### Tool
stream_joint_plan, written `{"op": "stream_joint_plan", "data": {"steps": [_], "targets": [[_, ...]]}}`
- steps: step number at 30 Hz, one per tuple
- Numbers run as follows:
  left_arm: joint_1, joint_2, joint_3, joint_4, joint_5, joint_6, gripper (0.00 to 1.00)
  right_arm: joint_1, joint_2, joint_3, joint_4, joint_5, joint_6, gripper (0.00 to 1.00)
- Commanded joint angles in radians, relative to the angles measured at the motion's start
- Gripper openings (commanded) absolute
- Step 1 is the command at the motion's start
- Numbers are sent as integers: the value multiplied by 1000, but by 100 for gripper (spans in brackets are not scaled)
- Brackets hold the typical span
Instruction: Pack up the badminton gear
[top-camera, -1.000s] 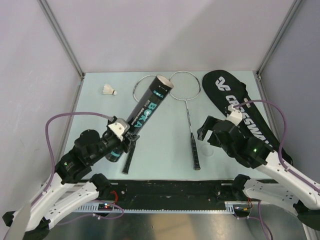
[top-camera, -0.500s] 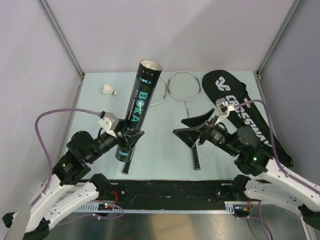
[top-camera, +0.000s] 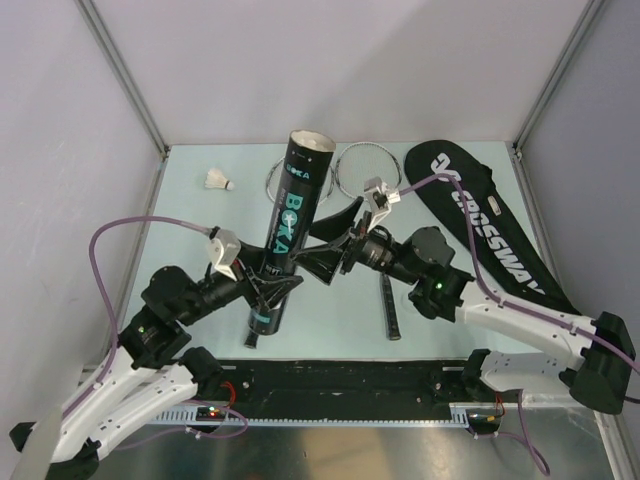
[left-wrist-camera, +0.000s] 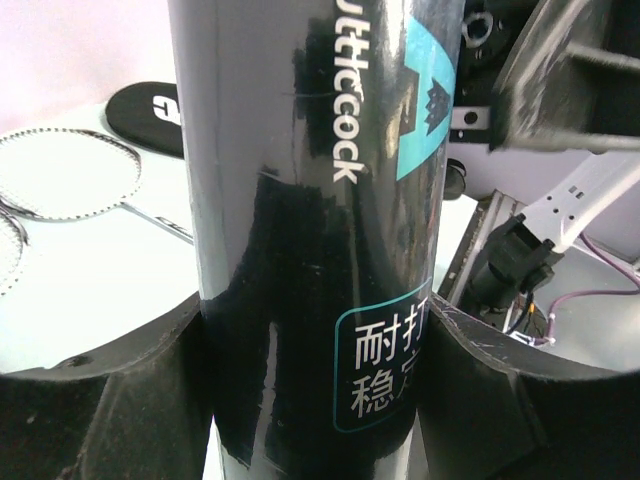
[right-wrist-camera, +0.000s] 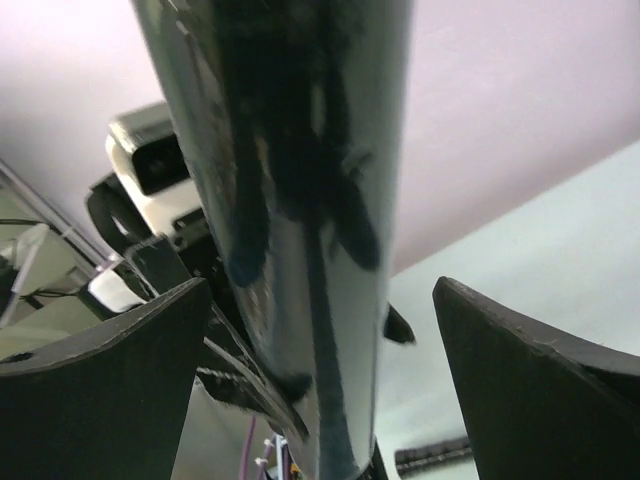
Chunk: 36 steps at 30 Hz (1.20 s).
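The tube (top-camera: 296, 205) stands nearly upright above the table (top-camera: 330, 320). Its long axis runs from its foot near the arms up to an open mouth that leans a little away from them. The left pincer (top-camera: 266, 284) is clenched on the lower part of the tube. In the left wrist view both fingers press the black wall of the tube (left-wrist-camera: 310, 250) from either side, and the left pincer (left-wrist-camera: 310, 410) carries its whole weight.

The right pincer (top-camera: 318, 252) reaches in from the right at mid-height and is released, with its jaws spread wide. The tube (right-wrist-camera: 300, 200) passes straight through the gap between the jaws of the right pincer (right-wrist-camera: 320, 390), with daylight on both sides, so that pincer brackets the tube without gripping it. The jaws lie across the tube's long axis, so by my reading a plain squeeze would catch it squarely, just above the left pincer's hold.

One shuttlecock (top-camera: 218, 181) lies at the far left of the table, nearer the left arm, which is busy. The rackets (top-camera: 372, 168) lie behind the tube and the bag (top-camera: 490, 225) along the right side. Whether anything is inside the tube cannot be told.
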Motion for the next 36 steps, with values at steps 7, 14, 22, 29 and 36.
{"op": "stream_joint_plan", "data": {"steps": [7, 14, 22, 29, 36], "targets": [[2, -12, -19, 107, 81, -50, 48, 4, 123, 96, 213, -94, 84, 91], [2, -42, -4, 33, 85, 4, 98, -71, 154, 96, 287, -192, 180, 48], [2, -78, 53, -137, -139, 49, 100, -201, 77, 51, 242, -238, 213, 41], [29, 49, 200, -318, -431, 215, 100, -352, -67, -17, 20, -245, 172, 39], [384, 321, 355, -360, -373, 194, 96, -382, -245, -76, -220, -206, 71, 39]]}}
